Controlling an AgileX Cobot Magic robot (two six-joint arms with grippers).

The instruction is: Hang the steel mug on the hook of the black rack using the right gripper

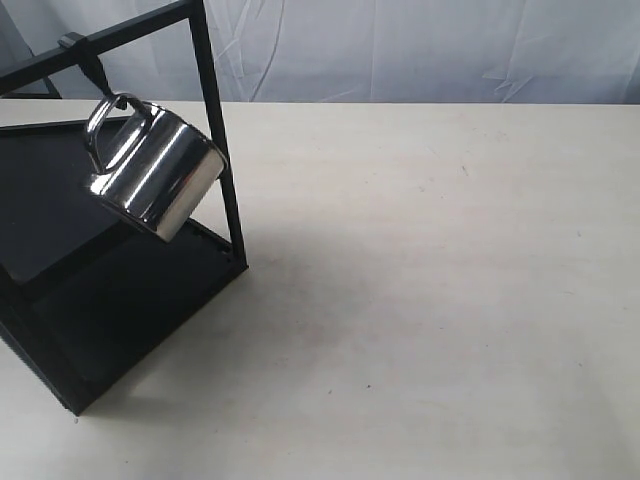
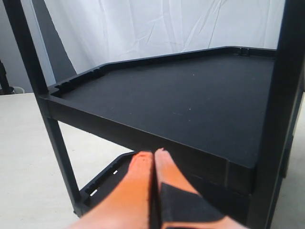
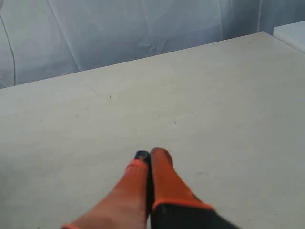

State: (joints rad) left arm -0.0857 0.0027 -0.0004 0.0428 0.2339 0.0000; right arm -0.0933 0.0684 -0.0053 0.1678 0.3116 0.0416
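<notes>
The steel mug (image 1: 155, 175) hangs by its looped handle from the hook (image 1: 95, 68) on the slanted top bar of the black rack (image 1: 212, 130), tilted with its base swung outward toward the rack's front post, above the upper shelf. That tilt is just weight hanging off the handle loop; nothing else holds it. Task looks done.

The right gripper (image 3: 148, 157) is clenched, fingers pressed together on nothing, over bare table (image 3: 214, 95) well away from the rack; it is not in the exterior view.

The left gripper (image 2: 153, 155) is also clenched and empty, just beside the rack's upper shelf edge, possibly touching it, hard to tell.

Nothing blocks the mug. White curtain (image 1: 420, 45) behind the rack.
</notes>
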